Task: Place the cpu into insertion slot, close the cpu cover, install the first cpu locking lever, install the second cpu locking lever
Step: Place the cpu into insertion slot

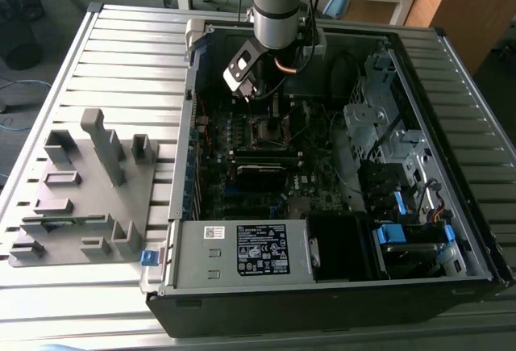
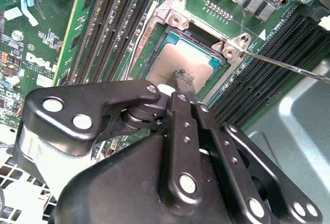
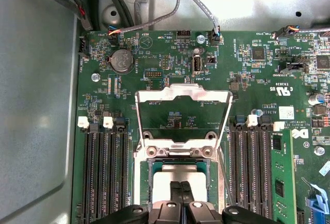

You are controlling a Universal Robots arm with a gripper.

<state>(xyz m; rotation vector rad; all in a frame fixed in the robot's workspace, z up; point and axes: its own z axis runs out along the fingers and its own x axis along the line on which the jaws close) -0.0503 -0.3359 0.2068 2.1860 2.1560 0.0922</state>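
On the slatted metal bench (image 1: 121, 52), toward the exterior view's left, sits a grey plastic fixture (image 1: 81, 198) with upright posts and shallow pockets. Just beside it lies the open computer case (image 1: 322, 307), with its dark green circuit board (image 3: 170, 59) facing up. The arm (image 1: 278, 4) comes down into the case from above, and the gripper (image 1: 256, 97) hangs low over the middle of the board. In both wrist views its two black fingers (image 2: 183, 110) are pressed together with nothing between them, and their tips are down at the metal top of the cpu (image 2: 167, 64). The cpu lies flat inside the insertion slot (image 3: 146, 183), between banks of long black memory slots (image 3: 105, 172). The cpu cover (image 3: 181, 94) is swung open on its hinge, away from the chip, with bare board showing through its open middle. A thin metal lever (image 2: 289, 67) runs off from one corner of the slot. At the exterior view's right, inside the case, are a silver drive cage (image 1: 387, 125) and some blue tabs (image 1: 389, 234).
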